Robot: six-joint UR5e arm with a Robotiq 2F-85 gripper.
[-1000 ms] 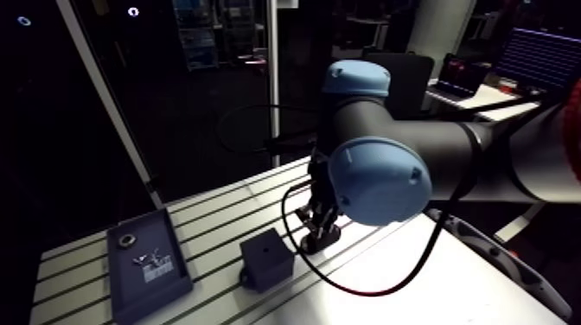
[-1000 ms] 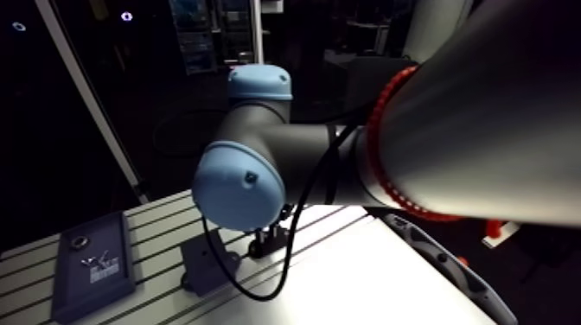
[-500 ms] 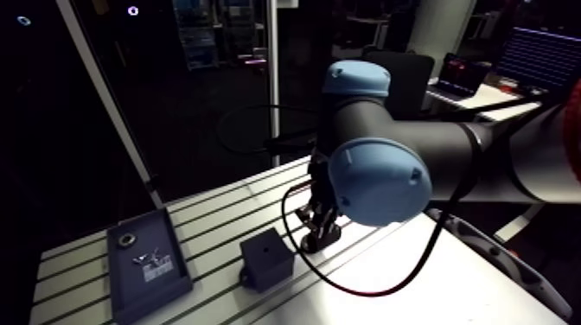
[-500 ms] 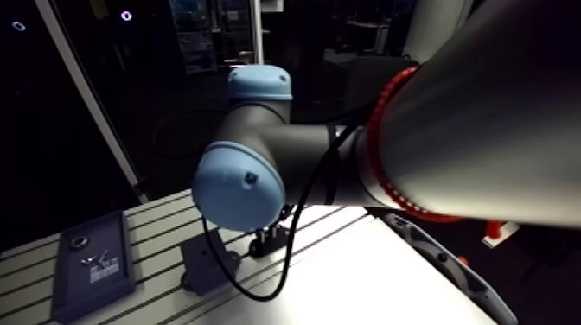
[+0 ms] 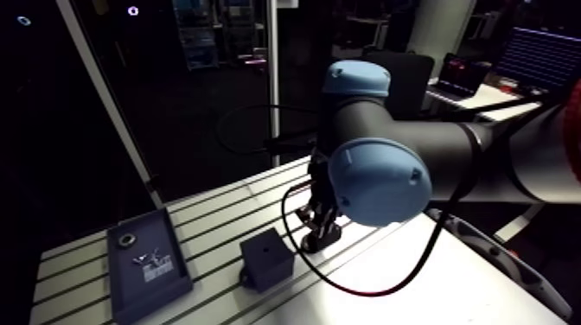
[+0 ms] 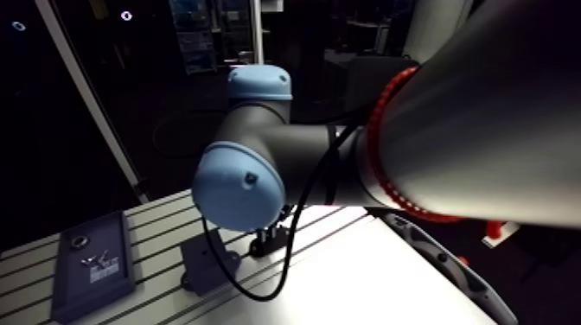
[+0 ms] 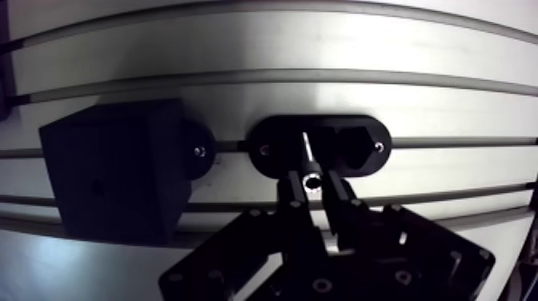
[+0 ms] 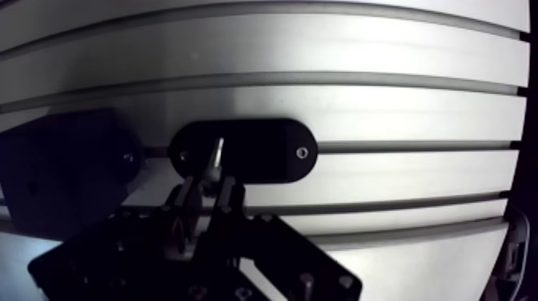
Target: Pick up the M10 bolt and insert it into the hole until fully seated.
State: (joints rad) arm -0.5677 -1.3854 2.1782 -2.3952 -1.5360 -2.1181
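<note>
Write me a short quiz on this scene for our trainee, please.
1. True or false: the gripper is shut on the bolt.
2. What lies under the bolt? A) a dark tray B) the black oval plate C) bare table slots
3. Fill in: the black block stands ___ that plate, not on it.
Key: 1 true; 2 B; 3 beside.

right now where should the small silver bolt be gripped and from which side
By its socket head, from the head end: the small silver bolt points shank-first past the hand, shut on the head, toward the black oval plate.
</note>
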